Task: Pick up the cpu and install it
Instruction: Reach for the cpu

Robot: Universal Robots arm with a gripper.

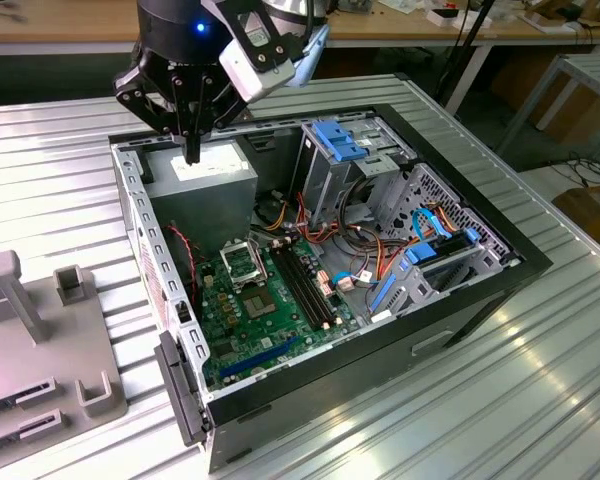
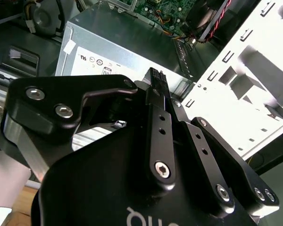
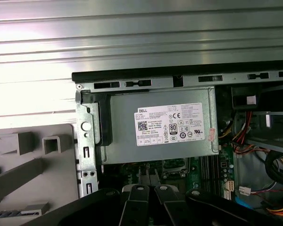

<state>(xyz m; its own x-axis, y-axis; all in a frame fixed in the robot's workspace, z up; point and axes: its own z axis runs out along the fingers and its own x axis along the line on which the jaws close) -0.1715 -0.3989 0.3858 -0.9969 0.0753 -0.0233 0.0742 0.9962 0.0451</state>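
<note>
— What surface are you working over?
— A ribbed silver metal counter [image 1: 540,400], bright with glare; on it lies the open black computer case [image 1: 500,270], and at the exterior view's left of the case a grey plastic fixture with posts and slots [image 1: 40,350].
— And the room beyond?
— Behind runs a pale wooden counter [image 1: 70,20]; at the exterior view's right stands a grey metal-framed table [image 1: 580,62], with a brown cardboard box [image 1: 595,215] on the dark floor [image 1: 550,185].
— Your end effector?
— My black end effector [image 1: 192,152] hangs over the grey metal power-supply box [image 1: 205,200] inside the case; its fingers [image 2: 159,136] are drawn together, tips pointing down toward the box's white label [image 3: 172,123].
— The cpu?
— I cannot tell where it sits; the square black socket with a metal frame [image 1: 242,265] lies on the green board [image 1: 280,320] just beside the box; whether the chip is seated there I cannot make out.
</note>
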